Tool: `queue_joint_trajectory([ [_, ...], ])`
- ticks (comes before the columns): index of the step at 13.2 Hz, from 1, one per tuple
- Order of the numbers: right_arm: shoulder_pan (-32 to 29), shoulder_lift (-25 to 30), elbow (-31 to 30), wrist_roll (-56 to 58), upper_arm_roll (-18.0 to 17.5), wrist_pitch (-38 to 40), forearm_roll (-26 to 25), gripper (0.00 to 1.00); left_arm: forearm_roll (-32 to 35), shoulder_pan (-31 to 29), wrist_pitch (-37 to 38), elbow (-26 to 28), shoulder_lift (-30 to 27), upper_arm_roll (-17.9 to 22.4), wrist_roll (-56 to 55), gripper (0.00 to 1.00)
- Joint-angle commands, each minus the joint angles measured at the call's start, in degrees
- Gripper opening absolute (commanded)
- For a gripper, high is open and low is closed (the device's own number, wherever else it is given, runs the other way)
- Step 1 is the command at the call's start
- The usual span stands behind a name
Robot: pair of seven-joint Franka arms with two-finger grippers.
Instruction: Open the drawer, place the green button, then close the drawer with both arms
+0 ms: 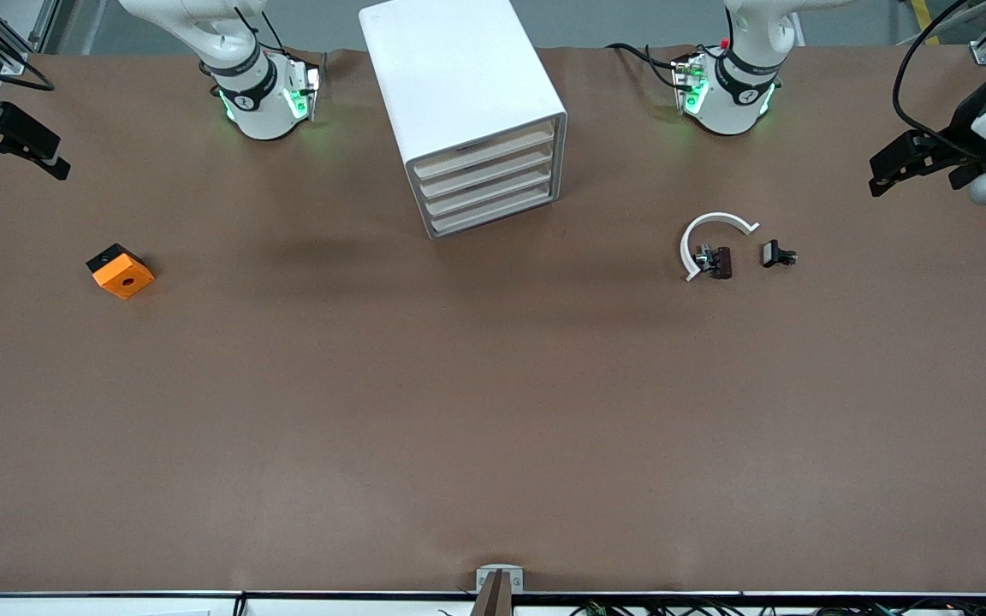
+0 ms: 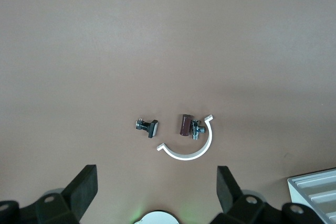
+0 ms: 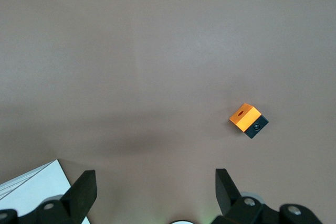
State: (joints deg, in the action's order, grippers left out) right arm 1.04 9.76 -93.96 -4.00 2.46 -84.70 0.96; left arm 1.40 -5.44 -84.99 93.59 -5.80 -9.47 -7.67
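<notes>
The white cabinet stands between the two arm bases, and all four beige-fronted drawers are shut. The tiny button, with a black body and a bluish-grey block, lies on the table toward the left arm's end; it also shows in the left wrist view, its cap too small to make out. My left gripper hangs open and empty high above the table at that end, well apart from the button; the left wrist view shows it too. My right gripper hangs open and empty high above the table at the right arm's end, as the right wrist view shows.
A white curved band with a small black-brown piece lies beside the button, toward the cabinet. An orange cube with a round hole sits toward the right arm's end; it also shows in the right wrist view. The table is brown.
</notes>
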Motion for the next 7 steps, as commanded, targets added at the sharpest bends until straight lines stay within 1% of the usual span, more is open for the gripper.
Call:
queue_joint_trajectory([
  [1,-0.78,-0.79,1.41,0.66,-0.52,0.32,-0.87,1.00,0.88,-0.27,1.23,-2.71,1.48,-0.46,-0.16,1.00],
  [3,-0.78,-0.79,1.41,0.66,-0.52,0.32,-0.87,1.00,0.45,-0.45,1.23,-3.59,1.67,-0.38,-0.07,1.00],
  [7,-0.78,-0.79,1.50,0.66,-0.52,0.23,-0.87,1.00,0.62,-0.45,1.23,-3.59,2.02,-0.38,-0.07,1.00],
])
